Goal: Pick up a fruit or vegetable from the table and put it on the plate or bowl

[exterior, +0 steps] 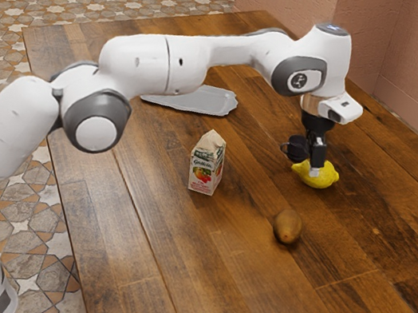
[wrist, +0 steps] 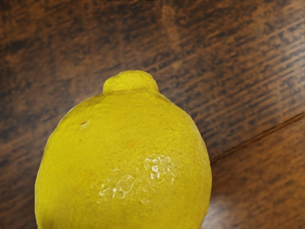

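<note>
A yellow lemon [exterior: 316,177] lies on the wooden table [exterior: 215,285] toward the exterior view's right. My gripper [exterior: 317,163] is lowered straight onto it, its black tip overlapping the lemon's top. In the wrist view the lemon [wrist: 124,162] looms large just under my hand, its nub end pointing away. A brown kiwi [exterior: 288,226] rests on the table nearer the front, a short way from the lemon. A flat grey plate [exterior: 193,101] lies farther back, partly hidden behind my arm.
A small juice carton [exterior: 207,163] stands upright between the plate and the kiwi, to the exterior view's left of the lemon. A pink wall [exterior: 404,25] runs along the table's right side. Patterned floor tiles surround the table.
</note>
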Controlling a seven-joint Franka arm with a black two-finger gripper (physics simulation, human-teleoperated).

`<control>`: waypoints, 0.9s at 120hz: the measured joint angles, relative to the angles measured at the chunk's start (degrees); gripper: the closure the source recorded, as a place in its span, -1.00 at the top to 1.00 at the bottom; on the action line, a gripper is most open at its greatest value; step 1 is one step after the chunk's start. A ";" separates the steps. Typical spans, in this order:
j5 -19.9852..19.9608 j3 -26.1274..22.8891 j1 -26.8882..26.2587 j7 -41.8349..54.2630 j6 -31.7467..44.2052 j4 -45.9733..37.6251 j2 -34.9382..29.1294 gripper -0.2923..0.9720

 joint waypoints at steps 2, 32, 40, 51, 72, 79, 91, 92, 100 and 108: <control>-0.01 -0.01 -0.07 0.11 0.05 0.06 0.13 0.54; -0.11 -0.23 -0.12 1.46 1.02 0.25 2.18 0.54; -0.12 -0.46 -0.14 1.73 1.39 0.29 2.57 0.54; -0.13 -0.54 -0.16 2.04 2.07 0.31 2.98 0.52; 0.01 -0.59 -0.15 2.46 3.36 -0.05 3.52 0.07; 0.14 -0.68 -0.13 2.53 3.76 -0.08 3.49 -0.02; 0.24 -1.18 0.13 2.58 4.28 -0.10 1.97 -0.16; 0.24 -1.20 0.14 2.58 4.32 -0.11 1.75 -0.15; -0.16 -1.24 0.23 2.61 4.52 -0.29 -0.02 -0.13; -0.74 -1.24 0.58 2.65 4.62 -0.61 -2.17 -0.08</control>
